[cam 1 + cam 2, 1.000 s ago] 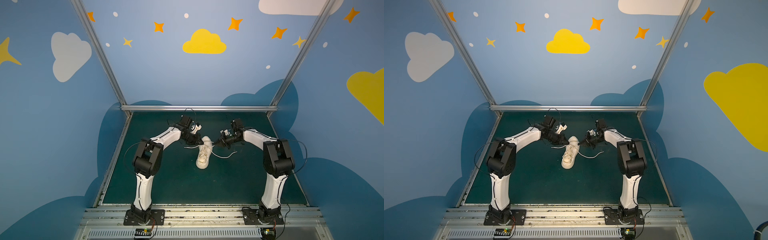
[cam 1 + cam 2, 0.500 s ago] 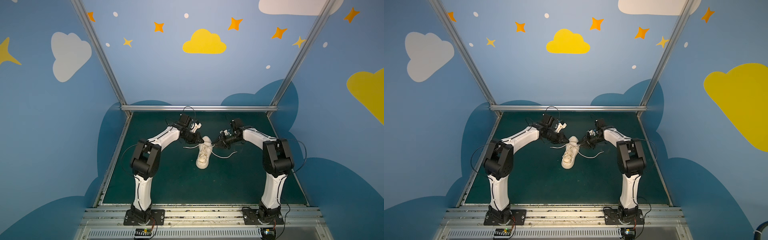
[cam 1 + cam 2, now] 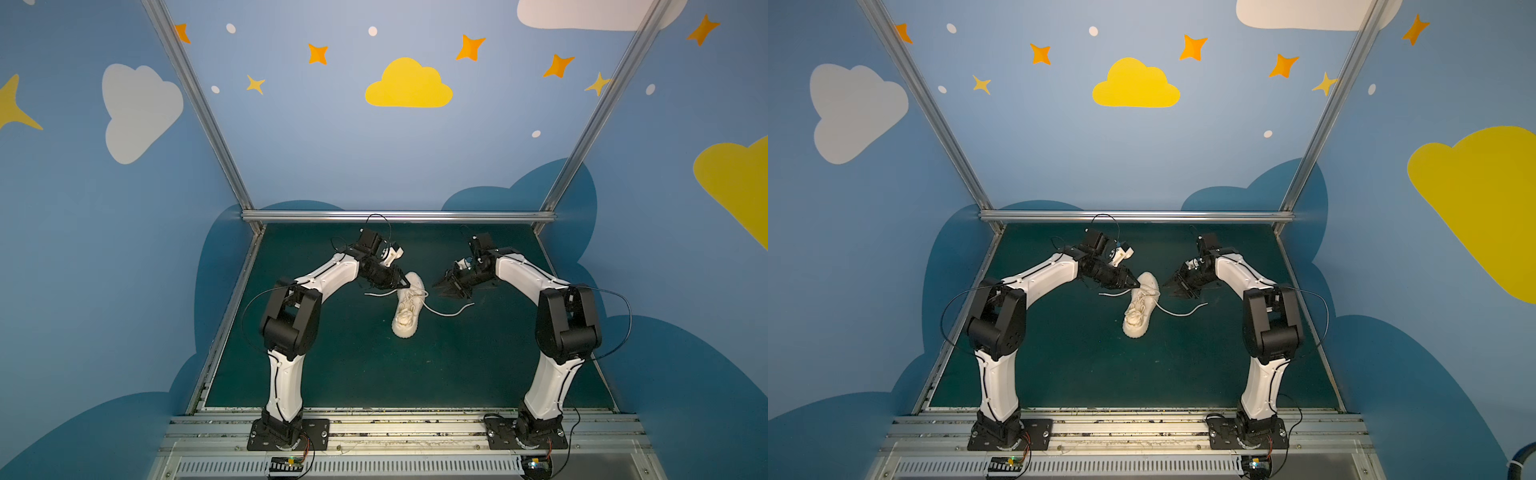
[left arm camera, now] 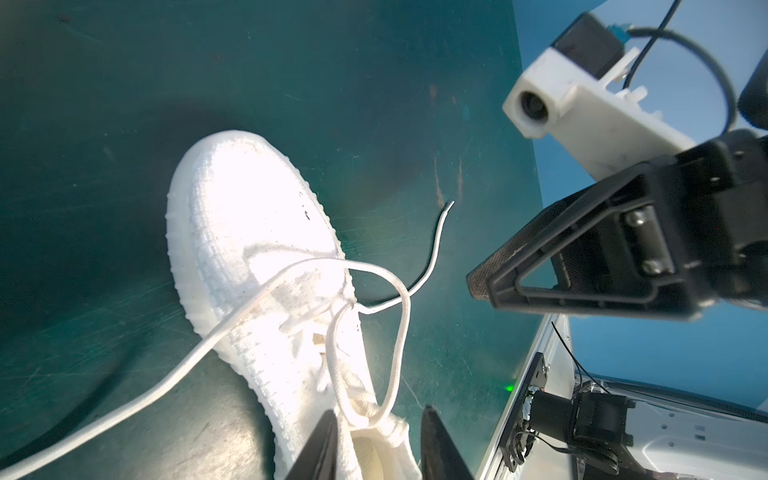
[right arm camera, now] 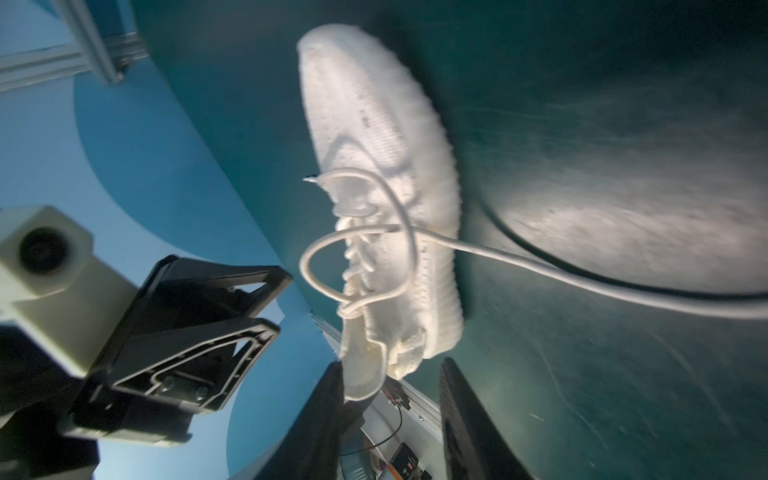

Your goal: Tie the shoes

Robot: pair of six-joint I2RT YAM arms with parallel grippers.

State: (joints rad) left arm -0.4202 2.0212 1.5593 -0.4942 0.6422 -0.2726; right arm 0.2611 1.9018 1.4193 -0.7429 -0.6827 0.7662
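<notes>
The off-white knit shoe [image 3: 405, 318] [image 3: 1138, 316] lies on the green mat in both top views, toe toward the back, between my two grippers. My left gripper [image 3: 405, 286] [image 4: 379, 415] hovers at the toe half with its jaws open. A slack loop of lace [image 4: 401, 324] lies loose between them, not pinched. My right gripper [image 3: 436, 287] [image 5: 390, 370] hangs just right of the toe half, open and empty. In the right wrist view the laces [image 5: 357, 237] form a loose crossed loop over the tongue. One lace end [image 3: 455, 311] trails right on the mat, the other [image 3: 376, 294] left.
The green mat [image 3: 332, 353] is walled in by blue panels, with a metal rail [image 3: 395, 216] along the back and slotted rails [image 3: 395, 419] at the front by the arm bases. Each wrist view shows the opposite gripper close beside the shoe.
Both grippers have gone from shut to open. The arms have hardly moved, and the laces lie slack by the shoe.
</notes>
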